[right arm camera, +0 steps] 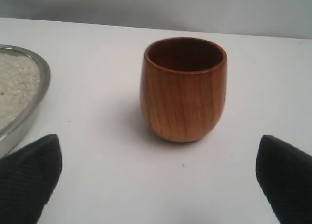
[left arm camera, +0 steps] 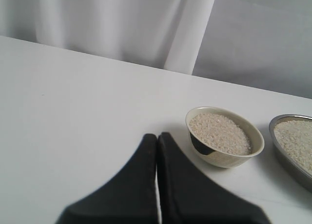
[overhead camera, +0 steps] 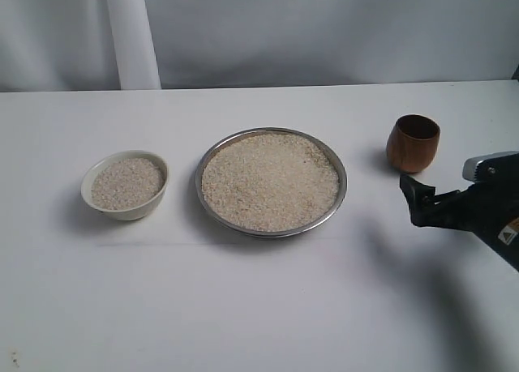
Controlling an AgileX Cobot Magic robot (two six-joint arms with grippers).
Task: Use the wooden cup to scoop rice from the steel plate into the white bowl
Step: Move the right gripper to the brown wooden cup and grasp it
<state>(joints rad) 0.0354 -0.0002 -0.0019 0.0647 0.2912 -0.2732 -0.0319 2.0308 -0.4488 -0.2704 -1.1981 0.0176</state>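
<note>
The steel plate [overhead camera: 344, 181] sits in the middle of the white counter [overhead camera: 259, 323]. The rice [overhead camera: 270, 181] covers it in a broad, shallow heap that reaches nearly to the raised rim. To the left of the plate in the exterior view, near it but not touching, stands the white bowl [overhead camera: 130, 212], itself filled with rice to just under its lip. To the right of the plate, apart from it and about level with its far half, the wooden cup [overhead camera: 413, 143] stands upright with its mouth up. The right wrist view shows its dark inside and the grain running down its rounded wall.

The right arm [overhead camera: 495, 214] comes in from the right of the plate, about level with the plate's middle. The right jaws stand spread wide and hold nothing. In the right wrist view the two dark fingertips [right arm camera: 34, 177] show at opposite edges, with bare counter between them. The cup stands free a little beyond them, touched by neither. A curve of the plate's rim shows at one side of that view.

The left jaws are pressed together along their length, with nothing between them. In the left wrist view they point over bare counter on the side of the bowl away from the plate, touching neither dish. A pale curtain [overhead camera: 324, 32] hangs behind the counter, beyond the plate.
</note>
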